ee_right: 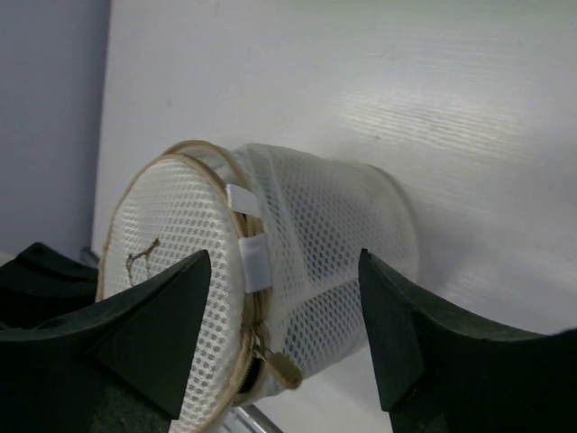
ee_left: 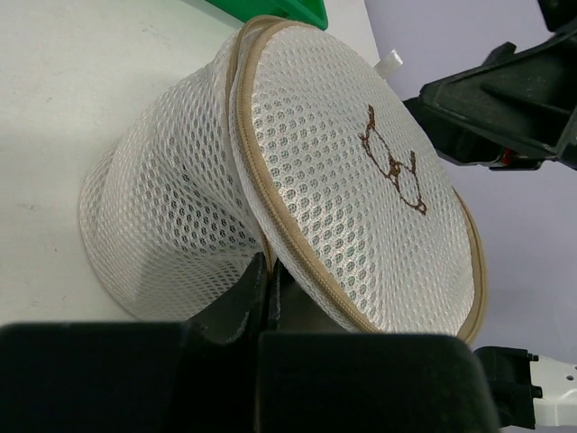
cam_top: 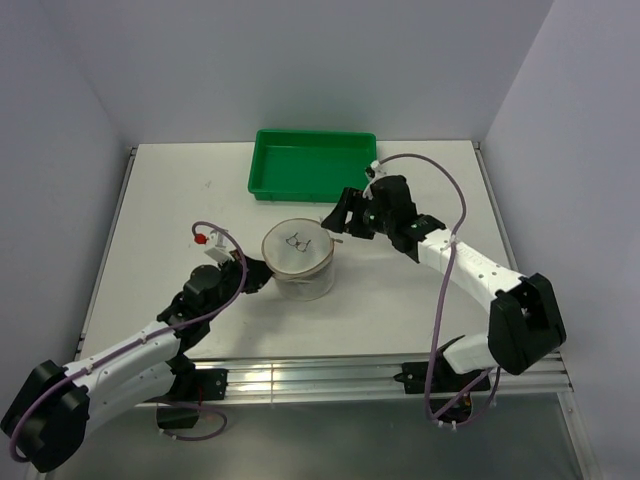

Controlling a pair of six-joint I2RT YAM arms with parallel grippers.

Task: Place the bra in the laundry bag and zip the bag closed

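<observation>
The laundry bag [cam_top: 298, 258], a white mesh cylinder with a tan zip round its flat lid [ee_left: 361, 180], stands mid-table. My left gripper [cam_top: 262, 275] is at its left side. In the left wrist view the fingers [ee_left: 257, 284] are pressed together on the mesh just under the rim. My right gripper [cam_top: 333, 220] hovers at the bag's far right side, open. In the right wrist view its fingers stand either side of the bag's rim, with the zip pull [ee_right: 280, 366] hanging free below a short unzipped gap. The bra is not in view.
A green tray [cam_top: 313, 165] stands just behind the bag, close to my right gripper. Purple-grey walls close in the table on the left, back and right. A metal rail [cam_top: 330, 375] runs along the near edge.
</observation>
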